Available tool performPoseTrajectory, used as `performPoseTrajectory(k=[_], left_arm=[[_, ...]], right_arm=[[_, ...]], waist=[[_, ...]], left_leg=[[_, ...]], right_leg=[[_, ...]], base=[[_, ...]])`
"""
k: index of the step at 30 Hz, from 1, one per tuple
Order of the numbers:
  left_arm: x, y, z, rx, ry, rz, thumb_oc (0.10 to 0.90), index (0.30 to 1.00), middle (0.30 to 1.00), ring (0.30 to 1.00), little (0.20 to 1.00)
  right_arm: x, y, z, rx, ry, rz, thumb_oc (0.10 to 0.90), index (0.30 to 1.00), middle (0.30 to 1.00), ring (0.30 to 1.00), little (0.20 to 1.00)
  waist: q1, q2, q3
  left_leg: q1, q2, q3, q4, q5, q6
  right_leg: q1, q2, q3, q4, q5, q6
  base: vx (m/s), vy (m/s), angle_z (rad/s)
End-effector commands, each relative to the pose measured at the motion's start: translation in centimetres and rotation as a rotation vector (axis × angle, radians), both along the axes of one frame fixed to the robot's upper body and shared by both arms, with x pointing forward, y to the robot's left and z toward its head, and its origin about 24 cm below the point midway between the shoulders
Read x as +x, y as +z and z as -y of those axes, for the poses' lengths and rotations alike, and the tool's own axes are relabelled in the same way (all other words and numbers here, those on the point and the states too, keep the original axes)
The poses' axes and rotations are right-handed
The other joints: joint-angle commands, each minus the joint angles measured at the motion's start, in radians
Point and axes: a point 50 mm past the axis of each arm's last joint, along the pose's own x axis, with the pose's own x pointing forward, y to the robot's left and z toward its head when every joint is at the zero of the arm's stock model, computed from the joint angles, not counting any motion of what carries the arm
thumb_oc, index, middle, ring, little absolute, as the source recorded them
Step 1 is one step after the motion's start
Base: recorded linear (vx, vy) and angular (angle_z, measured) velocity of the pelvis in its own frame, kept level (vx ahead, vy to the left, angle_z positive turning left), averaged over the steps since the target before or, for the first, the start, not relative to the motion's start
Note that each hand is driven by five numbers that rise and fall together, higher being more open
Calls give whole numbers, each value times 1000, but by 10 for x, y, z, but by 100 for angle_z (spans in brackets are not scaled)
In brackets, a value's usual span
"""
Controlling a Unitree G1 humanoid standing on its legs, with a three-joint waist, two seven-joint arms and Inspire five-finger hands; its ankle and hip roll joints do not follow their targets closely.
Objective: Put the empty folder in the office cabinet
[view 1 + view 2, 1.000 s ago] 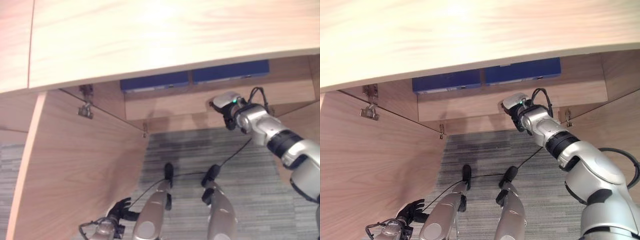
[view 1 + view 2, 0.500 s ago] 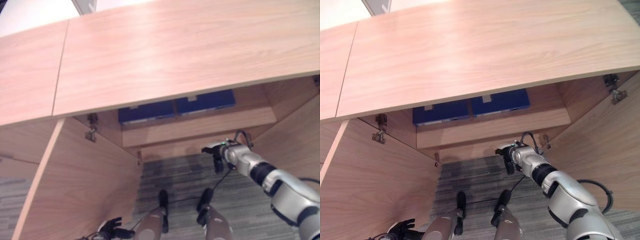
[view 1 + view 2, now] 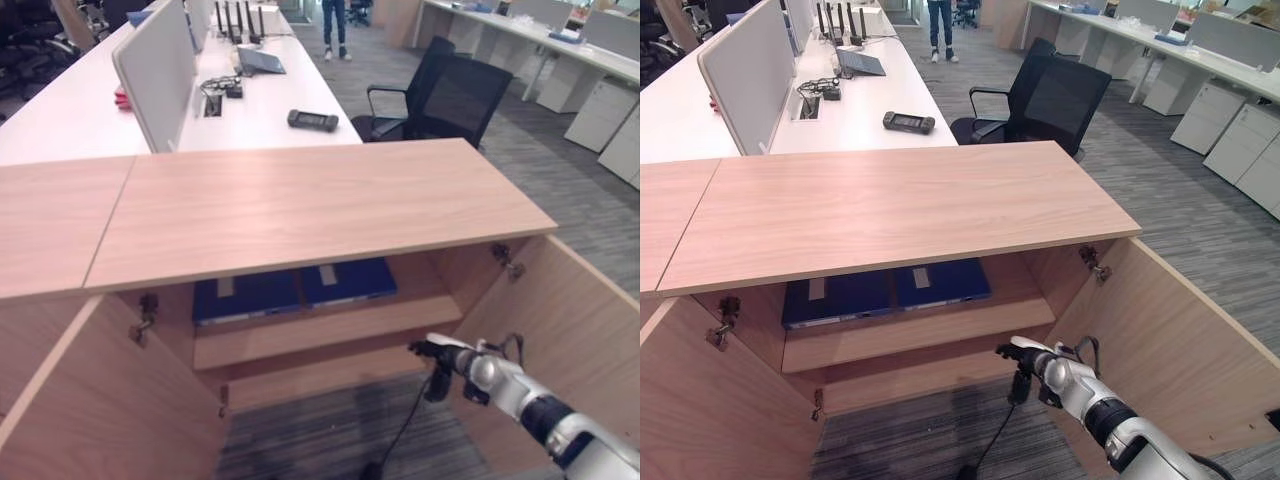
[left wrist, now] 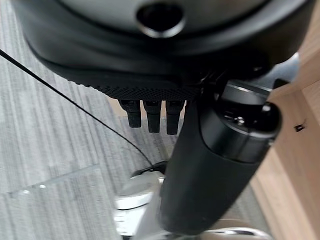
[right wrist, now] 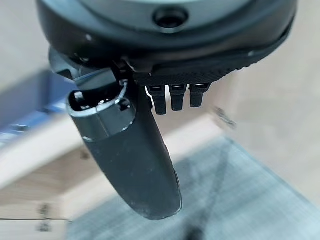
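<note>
Two blue folders (image 3: 835, 298) (image 3: 940, 284) lie flat side by side on the upper shelf (image 3: 910, 335) of the open wooden cabinet (image 3: 890, 210). My right hand (image 3: 1032, 353) hovers in front of the lower compartment, below the shelf edge and right of the folders. It is open, and its thumb (image 5: 130, 160) and fingers (image 5: 172, 97) hold nothing. A blurred blue folder (image 5: 25, 107) shows past them in the right wrist view. My left hand (image 4: 152, 117) hangs open over the grey carpet with nothing in it.
Both cabinet doors stand open, the right door (image 3: 1170, 350) beside my right arm and the left door (image 3: 90, 410) opposite. Behind the cabinet is a white desk with a divider (image 3: 740, 70) and a black device (image 3: 908, 122). A black chair (image 3: 1055, 95) and a person (image 3: 940, 25) are farther off.
The camera has tilted up, so the whole picture shifted. My right hand has risen and moved across.
</note>
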Motion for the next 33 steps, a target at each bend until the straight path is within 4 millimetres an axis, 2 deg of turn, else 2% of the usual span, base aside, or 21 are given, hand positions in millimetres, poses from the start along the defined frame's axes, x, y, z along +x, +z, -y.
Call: performPoseTrajectory(k=[1,2,3,4,5,6,9,10,11,12,13,14,16,18,19,20,21,22,25,28,33], left_arm=[[13,5,-10,46,-59,11,800,900,900,900,900],[16,4,-8,40,-72,20,800,900,900,900,900],[16,4,-9,41,-72,19,800,900,900,900,900],[18,4,-7,36,-80,24,800,900,900,900,900],[40,5,4,27,-137,75,800,900,900,900,900],[45,5,6,29,-155,86,800,900,900,900,900],[51,5,12,28,-190,99,800,900,900,900,900],[53,4,20,11,-210,107,800,900,900,900,900],[52,4,20,11,-212,107,800,900,900,900,900],[52,3,24,-1,-211,112,800,900,900,900,900],[52,3,24,-1,-211,112,800,900,900,900,900],[52,2,27,-7,-214,112,800,900,900,900,900],[57,2,31,-10,-228,128,800,900,900,900,900],[57,2,31,-10,-229,128,800,900,900,900,900],[60,2,36,-15,-255,137,800,900,900,900,900],[58,1,38,-21,-267,136,800,900,900,900,900],[53,0,41,-42,-277,127,800,900,900,900,900],[53,0,41,-42,-277,125,800,900,900,900,900],[37,-4,43,-55,-277,84,800,900,900,900,900],[28,-5,39,-48,-262,52,800,900,900,900,900],[17,-5,27,-20,-220,13,800,900,900,900,900]], right_arm=[[7,-6,-19,26,3,7,800,900,900,900,900],[-5,-19,-20,26,-26,-41,800,900,900,900,900],[-5,-19,-21,27,-26,-41,800,900,900,900,900],[-14,-29,-20,20,-56,-77,800,900,900,900,900],[-48,-59,-14,-34,-192,-173,800,900,900,900,900],[-59,-65,-12,-42,-224,-205,800,900,900,900,900],[-78,-74,-4,-42,-316,-257,800,900,900,900,900],[-97,-81,4,-26,-423,-300,800,900,900,900,900],[-97,-81,5,-26,-424,-300,800,900,900,900,900],[-113,-85,15,-13,-546,-320,800,900,900,900,900],[-113,-85,15,-13,-546,-320,800,900,900,900,900],[-128,-88,21,-8,-632,-339,800,900,900,900,900],[-142,-91,26,-12,-691,-359,800,900,900,900,900],[-142,-91,26,-12,-692,-359,800,900,900,900,900],[-153,-93,28,-13,-723,-376,800,900,900,900,900],[-157,-94,28,-14,-730,-384,800,900,900,900,900],[-158,-95,25,10,-750,-381,800,900,900,900,900],[-158,-95,25,10,-750,-382,800,900,900,900,900],[-156,-97,19,41,-761,-374,800,900,900,900,900],[-151,-97,11,61,-749,-367,800,900,900,900,900],[-146,-98,1,96,-732,-362,800,900,900,900,900]], waist=[[43,-25,39],[49,-24,41],[48,-24,40],[53,-22,42],[78,-12,68],[82,-10,75],[91,-5,89],[97,5,97],[97,5,97],[99,13,98],[99,13,98],[98,17,97],[97,18,95],[96,19,95],[86,24,80],[82,31,70],[90,47,47],[90,47,45],[117,61,17],[141,56,7],[172,45,9]], left_leg=[[22,35,-56,-52,19,-64],[15,39,-62,-55,26,-69],[15,40,-62,-54,26,-70],[8,42,-67,-56,32,-73],[-33,39,-70,-47,68,-74],[-42,34,-51,-23,53,-62],[-52,15,-11,51,-4,-38],[-58,-9,16,108,-50,-21],[-59,-9,15,112,-52,-21],[-61,-13,44,138,-72,-13],[-61,-13,44,138,-72,-13],[-55,2,81,141,-72,-13],[-38,32,130,130,-63,-20],[-37,32,128,128,-62,-20],[-13,55,187,105,-58,-27],[1,64,205,80,-42,-37],[11,55,204,7,-17,-42],[14,52,203,-1,-13,-41],[10,8,153,-53,-16,-26],[-10,-30,116,-59,-28,-9],[-32,-79,54,-60,-35,9]], right_leg=[[79,-19,-10,15,-96,72],[76,-17,-20,16,-97,71],[76,-16,-21,16,-99,71],[75,-15,-28,15,-99,70],[76,-32,-91,3,-96,75],[81,-43,-110,1,-95,74],[97,-63,-141,-2,-89,74],[108,-78,-162,-3,-85,72],[109,-78,-163,-3,-85,72],[119,-90,-192,-2,-81,72],[119,-90,-192,-2,-81,72],[128,-101,-225,-1,-80,72],[138,-118,-275,-1,-76,75],[139,-118,-278,-1,-76,75],[144,-133,-316,-12,-66,82],[145,-137,-327,-17,-61,84],[144,-160,-353,-36,-17,106],[144,-161,-355,-37,-14,108],[135,-198,-373,-51,35,139],[129,-230,-390,-60,71,162],[147,-282,-413,-47,91,194]], base=[[97,-79,16],[99,-81,18],[16,-38,25],[-32,-14,21],[-47,-5,36],[-58,15,36],[-21,39,81],[-32,71,63],[-61,129,76],[-33,75,84],[-61,145,85],[-52,115,65],[-64,129,42],[-35,88,76],[-61,213,88],[-147,476,97],[-98,357,97],[-110,363,124],[-149,280,71],[-105,175,44],[-57,95,46]])
